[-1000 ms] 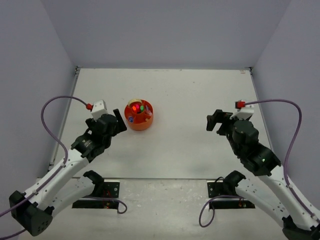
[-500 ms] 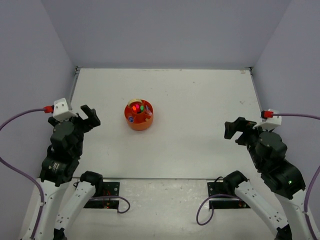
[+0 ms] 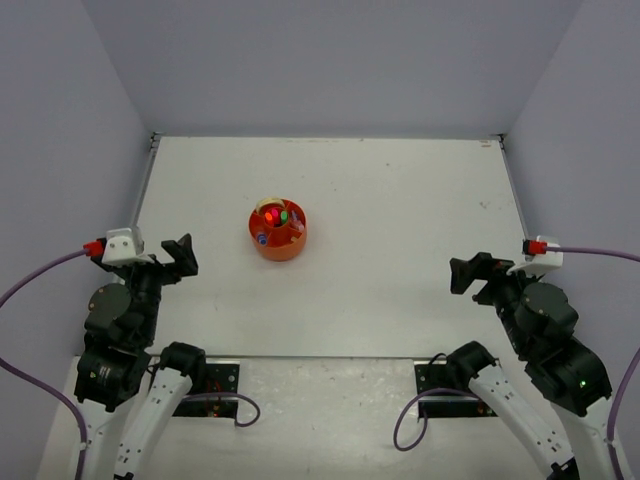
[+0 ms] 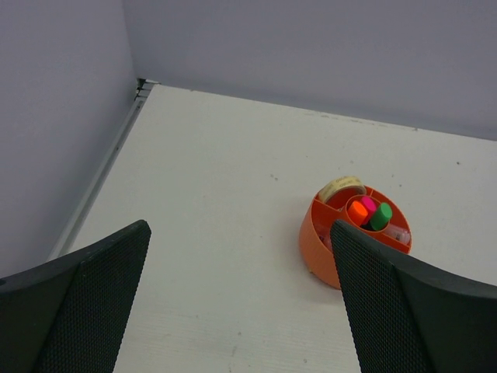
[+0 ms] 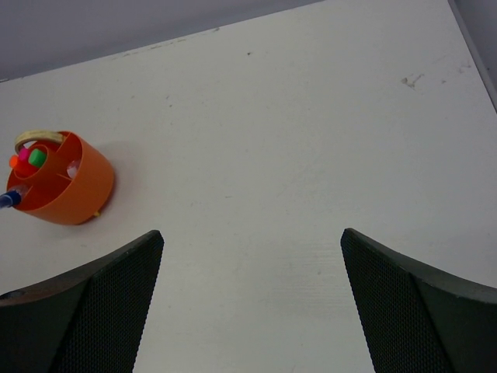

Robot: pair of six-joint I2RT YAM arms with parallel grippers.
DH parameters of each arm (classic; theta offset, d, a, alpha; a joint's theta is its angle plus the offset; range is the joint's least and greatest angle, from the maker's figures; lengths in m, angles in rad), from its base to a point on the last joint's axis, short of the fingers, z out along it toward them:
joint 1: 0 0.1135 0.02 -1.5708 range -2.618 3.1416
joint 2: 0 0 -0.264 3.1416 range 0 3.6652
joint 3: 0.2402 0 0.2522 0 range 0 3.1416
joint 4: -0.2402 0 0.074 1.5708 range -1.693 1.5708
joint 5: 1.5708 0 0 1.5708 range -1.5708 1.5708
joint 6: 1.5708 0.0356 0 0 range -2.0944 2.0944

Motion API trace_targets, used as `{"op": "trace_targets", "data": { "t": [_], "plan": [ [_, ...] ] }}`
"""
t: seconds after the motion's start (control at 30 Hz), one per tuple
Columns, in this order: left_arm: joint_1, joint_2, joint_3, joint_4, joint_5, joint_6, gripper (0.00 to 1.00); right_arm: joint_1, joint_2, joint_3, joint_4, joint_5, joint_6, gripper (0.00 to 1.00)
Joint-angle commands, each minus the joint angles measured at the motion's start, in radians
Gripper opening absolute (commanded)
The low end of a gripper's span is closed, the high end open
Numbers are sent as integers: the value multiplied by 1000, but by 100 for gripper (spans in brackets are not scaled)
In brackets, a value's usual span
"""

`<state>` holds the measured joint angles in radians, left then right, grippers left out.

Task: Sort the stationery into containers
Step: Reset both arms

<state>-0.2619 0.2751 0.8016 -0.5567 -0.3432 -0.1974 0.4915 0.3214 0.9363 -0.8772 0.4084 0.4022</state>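
Both grippers empty. Left gripper [image 3: 178,255] sits high over the table's [image 3: 400,200] near-left corner with its fingers [image 4: 78,311] spread wide and nothing between them. Right gripper [image 3: 475,275] mirrors it at the near-right, jaws also wide apart, fingers [image 5: 411,311] framing bare table. The orange organiser [image 3: 277,232] stands upright on the table left of centre, well apart from both grippers and closer to the left one. Left wrist view has it ahead and to the right [image 4: 353,241]; right wrist view has it far off to the left [image 5: 66,190]. The central well holds highlighters standing on end, with orange [image 4: 358,210], pink [image 4: 368,204] and green [image 4: 380,215] caps showing. The tape ring [image 4: 342,186] sits in an outer compartment on the far side, its edge above the rim. A blue-tipped piece [image 5: 6,200] pokes out of another outer compartment. Can't make out the other outer compartments' contents, too small. No loose stationery visible on the table in any view.
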Motion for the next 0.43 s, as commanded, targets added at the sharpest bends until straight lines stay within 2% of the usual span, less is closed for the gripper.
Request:
{"op": "trace_targets", "data": {
  "t": [0.0,0.4],
  "plan": [
    [6,-17,-14,10,-16,29,100,-2,8,-6,19,-2,-17,99],
    [6,-26,-24,16,-12,15,100,-2,11,-27,37,-11,-11,99]
  ]
}}
